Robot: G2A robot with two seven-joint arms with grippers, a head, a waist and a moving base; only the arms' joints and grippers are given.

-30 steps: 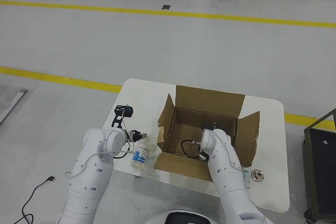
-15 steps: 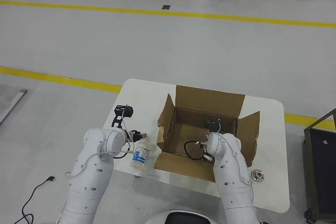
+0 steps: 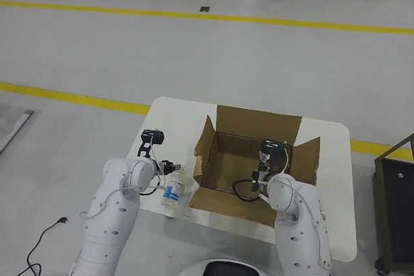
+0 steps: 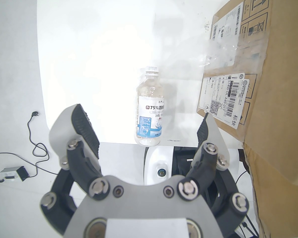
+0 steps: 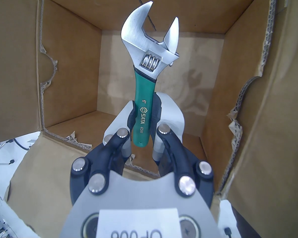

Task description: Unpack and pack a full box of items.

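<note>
"Inside the cardboard box (image 3: 252,123), what does the right end effector (image 5: 145,115) have?"

"The adjustable wrench (image 5: 149,58). Its fingers are closed on the lower part of the handle. The tool is held off the box floor, with its head pointing away from the wrist and into the box."

"So the step looks like taking it out. How should the robot do that well?"

"It should lift straight up until the head is above the flaps, then carry it sideways to a bare patch of the bench (image 3: 331,145). The grip is far from the heavy head (so the wrench could pivot between the pads), so a slow, steady move seems wise. The torn flap edges are close on both sides and could catch the head."

"And the other arm?"

"The left end effector (image 4: 142,115) is spread wide and holds nothing. It is over the bench beside the box. A clear bottle (image 4: 150,110) lies on the bench beyond it, near the box's outer wall."

"What does the wrench look like?"

"It has a bright silver head with the jaws partly open and a ribbed adjusting screw below them. The handle is sleeved in green, with pale print on it."
</note>
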